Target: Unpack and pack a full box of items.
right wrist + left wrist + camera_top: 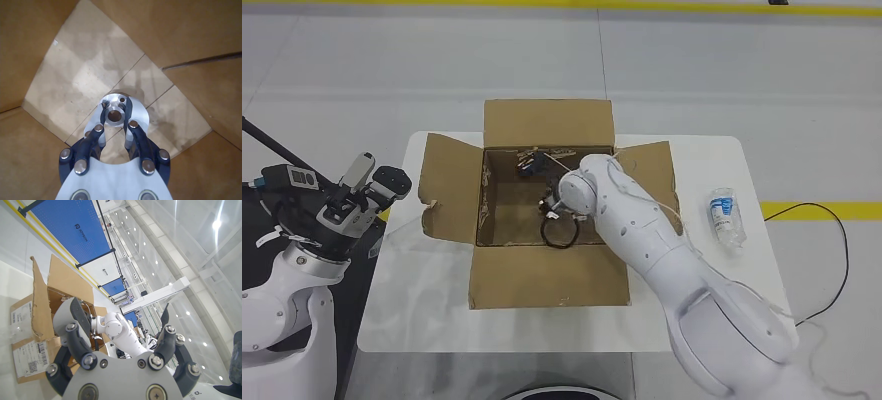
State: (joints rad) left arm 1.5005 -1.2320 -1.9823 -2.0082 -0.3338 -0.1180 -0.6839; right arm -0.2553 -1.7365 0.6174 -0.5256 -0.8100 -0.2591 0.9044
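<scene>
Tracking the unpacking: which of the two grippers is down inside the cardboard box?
The right gripper: it is shut on a metal flange deep inside the cardboard box. The left gripper is open, outside the box.

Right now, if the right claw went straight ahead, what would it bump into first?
The shiny metal part between the right claw's fingers, probably touching; under it is the cardboard box floor.

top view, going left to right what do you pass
left gripper → cardboard box → plastic bottle → black cable
</scene>
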